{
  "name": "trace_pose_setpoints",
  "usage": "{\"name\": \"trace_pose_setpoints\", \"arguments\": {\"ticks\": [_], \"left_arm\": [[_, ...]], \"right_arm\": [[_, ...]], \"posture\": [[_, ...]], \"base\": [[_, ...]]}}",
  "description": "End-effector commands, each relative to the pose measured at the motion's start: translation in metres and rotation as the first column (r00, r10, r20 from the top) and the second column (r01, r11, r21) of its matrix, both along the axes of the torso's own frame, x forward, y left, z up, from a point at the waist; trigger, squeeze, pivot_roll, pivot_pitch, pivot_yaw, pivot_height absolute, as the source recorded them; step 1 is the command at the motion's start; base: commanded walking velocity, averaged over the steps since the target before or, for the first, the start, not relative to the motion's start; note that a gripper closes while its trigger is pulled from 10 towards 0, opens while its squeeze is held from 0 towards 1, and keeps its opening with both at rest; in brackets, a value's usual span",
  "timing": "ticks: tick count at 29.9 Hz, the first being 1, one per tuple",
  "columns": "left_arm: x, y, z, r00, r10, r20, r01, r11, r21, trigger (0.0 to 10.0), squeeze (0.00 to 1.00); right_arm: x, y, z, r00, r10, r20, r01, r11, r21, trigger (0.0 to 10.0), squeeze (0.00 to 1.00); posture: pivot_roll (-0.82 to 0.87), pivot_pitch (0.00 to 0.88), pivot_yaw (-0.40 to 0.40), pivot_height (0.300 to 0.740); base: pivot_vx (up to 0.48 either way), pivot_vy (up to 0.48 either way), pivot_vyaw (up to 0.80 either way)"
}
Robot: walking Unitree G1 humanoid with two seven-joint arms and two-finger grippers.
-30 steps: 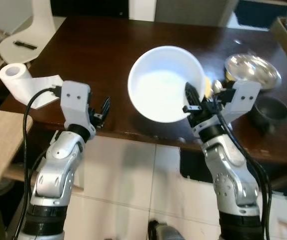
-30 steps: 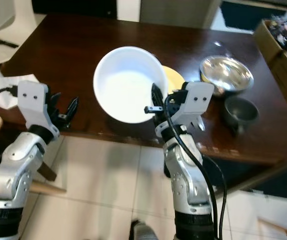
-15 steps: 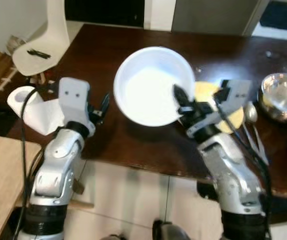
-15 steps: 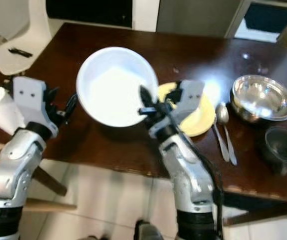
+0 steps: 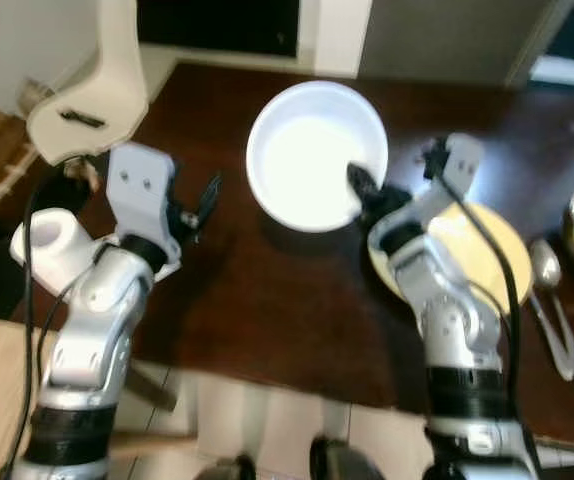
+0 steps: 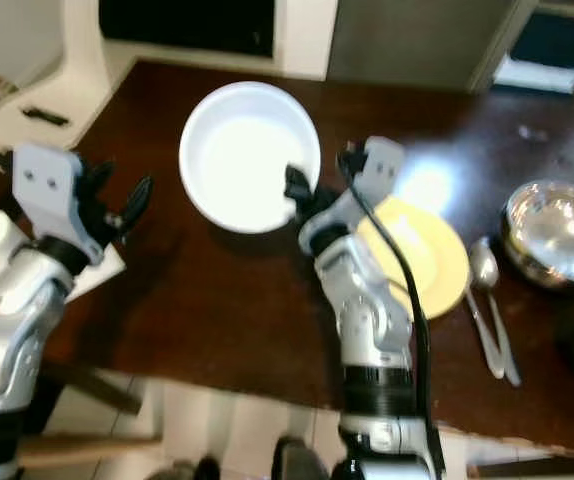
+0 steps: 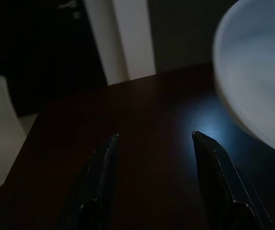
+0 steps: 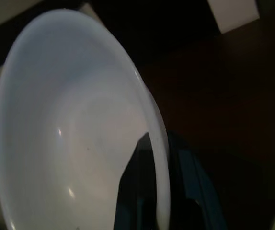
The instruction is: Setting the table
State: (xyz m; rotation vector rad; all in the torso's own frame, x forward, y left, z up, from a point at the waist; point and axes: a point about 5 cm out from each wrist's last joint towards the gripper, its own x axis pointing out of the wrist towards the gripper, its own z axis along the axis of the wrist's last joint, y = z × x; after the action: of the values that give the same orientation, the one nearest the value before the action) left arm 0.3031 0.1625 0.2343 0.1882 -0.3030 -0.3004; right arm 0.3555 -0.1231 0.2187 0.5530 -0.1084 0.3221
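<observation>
R gripper point(image 5: 359, 183) jaws pinching white bowl point(image 5: 312, 165) rim over counter point(image 5: 267, 290); lower level, w/ base flat. L gripper point(image 5: 205, 196) jaws spread, idle.

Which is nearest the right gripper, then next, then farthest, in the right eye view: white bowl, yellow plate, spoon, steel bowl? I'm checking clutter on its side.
1. White bowl, pinched at its rim by the right gripper.
2. Yellow plate, just to the gripper's right.
3. Spoon, past the plate's right edge.
4. Steel bowl, far right.
</observation>
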Motion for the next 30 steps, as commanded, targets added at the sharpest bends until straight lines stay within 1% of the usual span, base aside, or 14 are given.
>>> {"name": "trace_pose_setpoints", "arguments": {"ticks": [1, 2, 5, 6, 9, 10, 11, 12, 14, 15, 18, 22, 27, 30], "left_arm": [[-0.005, 0.007, 0.005, 1.0, -0.017, 0.011, 0.017, 1.0, 0.026, 10.0, 0.0], [-0.005, 0.007, 0.005, 1.0, -0.017, 0.011, 0.017, 1.0, 0.026, 10.0, 0.0], [-0.007, 0.012, 0.013, 0.999, -0.05, 0.018, 0.049, 0.997, 0.059, 10.0, 0.0], [-0.007, 0.012, 0.013, 0.999, -0.05, 0.018, 0.049, 0.997, 0.059, 10.0, 0.0], [-0.014, 0.009, 0.029, 0.983, -0.181, 0.036, 0.174, 0.974, 0.145, 10.0, 0.0], [-0.016, 0.007, 0.035, 0.975, -0.22, 0.038, 0.21, 0.961, 0.179, 10.0, 0.0], [-0.016, 0.007, 0.035, 0.975, -0.22, 0.038, 0.21, 0.961, 0.179, 10.0, 0.0], [-0.017, 0.006, 0.043, 0.96, -0.277, 0.028, 0.265, 0.938, 0.222, 10.0, 0.0], [-0.017, 0.006, 0.044, 0.956, -0.294, 0.019, 0.281, 0.93, 0.237, 10.0, 0.0], [-0.018, 0.006, 0.044, 0.95, -0.311, 0.003, 0.3, 0.919, 0.256, 10.0, 0.0], [-0.016, 0.005, 0.043, 0.947, -0.32, -0.012, 0.312, 0.915, 0.255, 10.0, 0.0], [-0.015, 0.0, 0.043, 0.938, -0.346, -0.029, 0.342, 0.905, 0.253, 10.0, 0.0], [-0.017, -0.003, 0.042, 0.93, -0.365, -0.048, 0.365, 0.9, 0.24, 10.0, 0.0], [-0.018, -0.004, 0.04, 0.929, -0.365, -0.055, 0.367, 0.899, 0.237, 10.0, 0.0]], "right_arm": [[0.01, 0.006, 0.0, 0.999, 0.045, -0.031, -0.043, 0.998, 0.055, 10.0, 0.0], [0.01, 0.006, 0.0, 0.999, 0.045, -0.031, -0.043, 0.998, 0.055, 10.0, 0.0], [0.024, 0.016, 0.005, 0.995, 0.092, -0.049, -0.09, 0.995, 0.043, 10.0, 0.0], [0.024, 0.016, 0.005, 0.995, 0.092, -0.049, -0.09, 0.995, 0.043, 10.0, 0.0], [0.038, 0.026, -0.002, 0.98, 0.119, -0.162, -0.118, 0.993, 0.016, 10.0, 0.0], [0.041, 0.028, -0.004, 0.972, 0.138, -0.191, -0.133, 0.99, 0.037, 10.0, 0.0], [0.041, 0.028, -0.004, 0.972, 0.138, -0.191, -0.133, 0.99, 0.037, 10.0, 0.0], [0.045, 0.03, -0.011, 0.955, 0.14, -0.261, -0.132, 0.99, 0.047, 10.0, 0.0], [0.047, 0.031, -0.014, 0.947, 0.143, -0.289, -0.136, 0.99, 0.043, 10.0, 0.0], [0.049, 0.03, -0.021, 0.931, 0.107, -0.349, -0.107, 0.994, 0.017, 10.0, 0.0], [0.05, 0.03, -0.025, 0.921, 0.09, -0.38, -0.094, 0.996, 0.007, 10.0, 0.0], [0.052, 0.032, -0.028, 0.893, 0.107, -0.436, -0.083, 0.994, 0.073, 10.0, 0.0], [0.055, 0.035, -0.027, 0.887, 0.114, -0.448, -0.074, 0.992, 0.107, 10.0, 0.0], [0.055, 0.034, -0.03, 0.881, 0.09, -0.464, -0.05, 0.994, 0.099, 10.0, 0.0]], "posture": [[-0.05, 0.08, 0.057, 0.74], [-0.05, 0.08, 0.057, 0.74], [-0.03, 0.078, 0.045, 0.74], [-0.03, 0.078, 0.045, 0.74], [-0.02, 0.084, 0.027, 0.74], [-0.02, 0.084, 0.027, 0.74], [-0.02, 0.084, 0.027, 0.74], [0.0, 0.086, 0.021, 0.74], [0.0, 0.085, 0.023, 0.74], [0.0, 0.079, 0.03, 0.74], [0.0, 0.072, 0.036, 0.74], [-0.01, 0.077, 0.042, 0.74], [0.0, 0.081, 0.048, 0.74], [0.02, 0.089, 0.053, 0.74]], "base": [[0.0, 0.0, 0.0], [0.0, 0.0, 0.0], [0.0, 0.0, 0.0], [0.0, 0.0, 0.0], [0.0, 0.0, 0.0], [0.0, 0.0, 0.0], [0.0, 0.0, 0.0], [0.0, 0.0, 0.0], [0.0, 0.0, 0.0], [0.0, 0.0, 0.0], [0.0, 0.0, 0.0], [0.0, 0.0, 0.0], [0.0, 0.0, 0.0], [0.0, 0.0, 0.0]]}}
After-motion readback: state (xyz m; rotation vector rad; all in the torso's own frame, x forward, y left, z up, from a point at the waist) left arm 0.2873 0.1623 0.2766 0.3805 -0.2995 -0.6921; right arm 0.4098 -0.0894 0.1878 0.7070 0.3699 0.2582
